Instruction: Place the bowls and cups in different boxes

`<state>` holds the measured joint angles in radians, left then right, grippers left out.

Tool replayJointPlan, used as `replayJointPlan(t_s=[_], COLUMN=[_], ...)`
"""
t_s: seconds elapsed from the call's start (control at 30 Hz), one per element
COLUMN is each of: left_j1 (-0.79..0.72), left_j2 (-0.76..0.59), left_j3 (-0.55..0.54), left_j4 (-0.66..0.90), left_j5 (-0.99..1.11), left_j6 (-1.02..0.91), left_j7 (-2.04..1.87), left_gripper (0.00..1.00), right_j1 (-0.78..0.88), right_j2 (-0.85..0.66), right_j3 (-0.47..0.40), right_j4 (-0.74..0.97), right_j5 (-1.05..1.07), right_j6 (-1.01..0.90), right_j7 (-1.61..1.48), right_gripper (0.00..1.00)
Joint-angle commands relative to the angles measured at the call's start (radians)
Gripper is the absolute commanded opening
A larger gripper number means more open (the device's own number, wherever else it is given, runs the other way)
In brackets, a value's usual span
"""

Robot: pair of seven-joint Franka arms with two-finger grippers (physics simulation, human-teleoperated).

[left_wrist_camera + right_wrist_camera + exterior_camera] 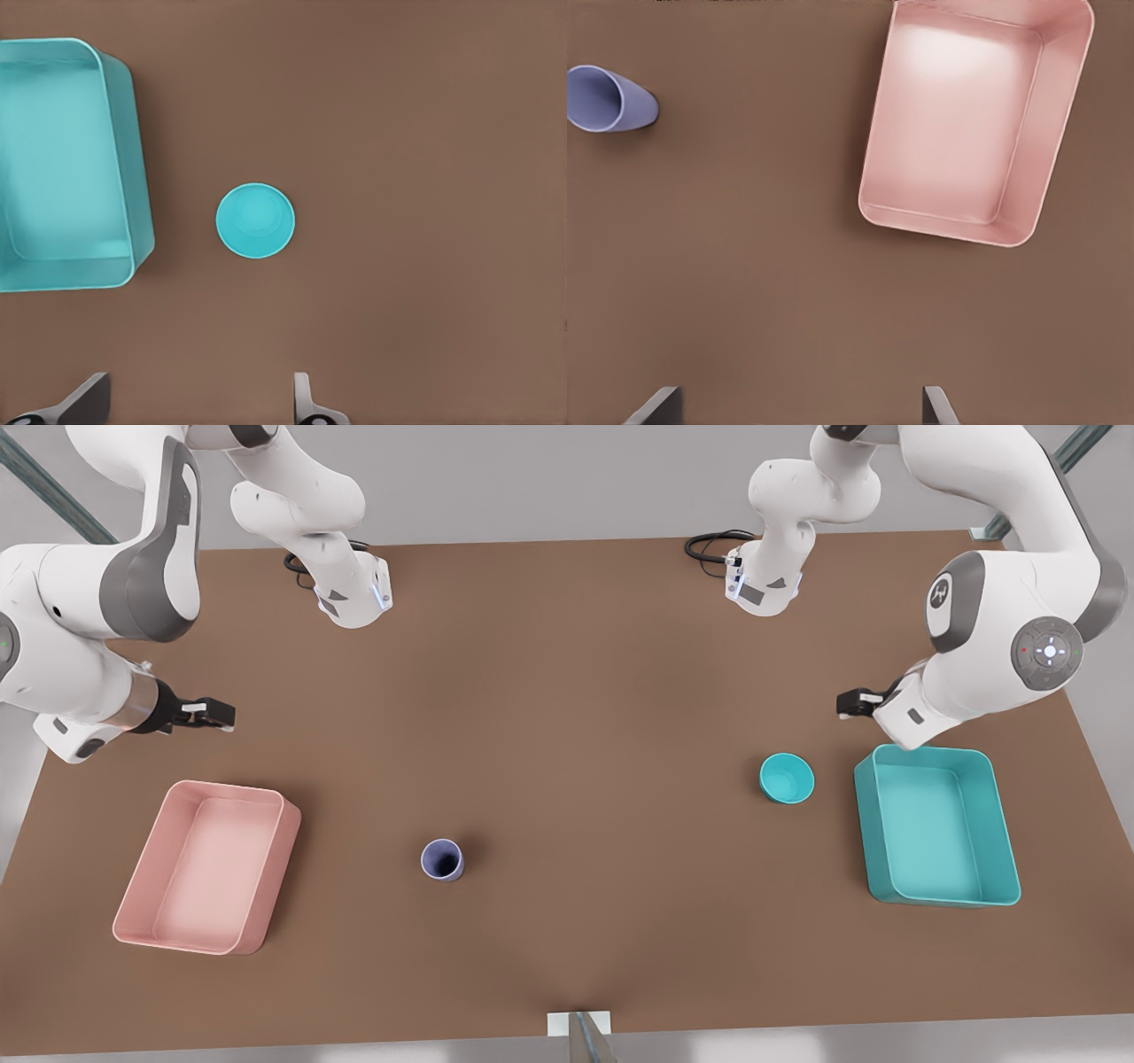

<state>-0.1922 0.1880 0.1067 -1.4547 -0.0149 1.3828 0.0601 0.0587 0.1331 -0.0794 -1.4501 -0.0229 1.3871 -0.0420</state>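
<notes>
Two small things wait on the table [567,691]: the teal bowl [787,778] just beside the teal box [937,825] on the front view's right, the purple cup [441,859] nearer the middle, well apart from the pink box [205,865]. My left claw [195,403] hangs above the bowl, fingers wide; my right claw [802,405] also wide, empty. Both look light, stiff, maybe slippery; I would pinch each by its rim wall.
</notes>
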Motion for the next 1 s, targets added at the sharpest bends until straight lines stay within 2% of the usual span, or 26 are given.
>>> replayJointPlan(t_s=[0.0, 0.07, 0.1, 0.17, 0.27, 0.33, 0.37, 0.5, 0.63, 0.73, 0.97], left_j1=[0.002, 0.002, 0.002, 0.002, 0.005, 0.042, 0.043, 0.059, 0.059, 0.051, 0.053], left_j2=[-0.001, 0.011, 0.063, 0.145, 0.191, 0.228, 0.228, 0.229, 0.238, 0.251, 0.294], left_j3=[0.001, 0.001, 0.001, 0.001, 0.002, 0.008, 0.010, 0.062, 0.123, 0.127, 0.127], left_j4=[-0.001, -0.006, -0.007, -0.075, -0.328, -0.375, -0.461, -0.509, -0.533, -0.589, -0.592], left_j5=[0.000, -0.007, -0.053, -0.091, -0.280, -0.342, -0.344, -0.344, -0.323, -0.335, -0.470], left_j6=[0.001, 0.002, 0.028, 0.228, 0.627, 0.685, 0.794, 0.802, 0.803, 0.884, 0.892], left_j7=[0.018, 0.015, 0.015, 0.018, 0.190, 0.293, 0.310, 0.356, 0.445, 0.441, 0.440], left_gripper=[1.00, 1.00, 1.00, 1.00, 1.00, 1.00, 1.00, 1.00, 1.00, 1.00, 1.00], right_j1=[0.000, 0.029, 0.062, 0.168, 0.213, 0.213, 0.213, 0.256, 0.259, 0.273, 0.296], right_j2=[-0.001, 0.016, 0.063, 0.224, 0.382, 0.470, 0.514, 0.586, 0.592, 0.594, 0.655], right_j3=[0.000, 0.001, 0.004, 0.007, 0.009, 0.007, 0.007, 0.007, 0.009, 0.009, 0.007], right_j4=[0.000, 0.000, 0.022, 0.112, 0.134, 0.131, 0.123, 0.114, 0.114, 0.119, 0.117], right_j5=[0.000, -0.002, 0.006, 0.011, 0.070, 0.101, 0.115, 0.158, 0.185, 0.187, 0.184], right_j6=[0.020, 0.038, 0.081, 0.147, 0.343, 0.464, 0.538, 0.659, 0.675, 0.688, 0.721], right_j7=[-0.021, -0.009, -0.006, 0.005, 0.203, 0.218, 0.218, 0.324, 0.352, 0.352, 0.347], right_gripper=[1.00, 1.00, 1.00, 1.00, 1.00, 1.00, 1.00, 1.00, 1.00, 1.00, 1.00])
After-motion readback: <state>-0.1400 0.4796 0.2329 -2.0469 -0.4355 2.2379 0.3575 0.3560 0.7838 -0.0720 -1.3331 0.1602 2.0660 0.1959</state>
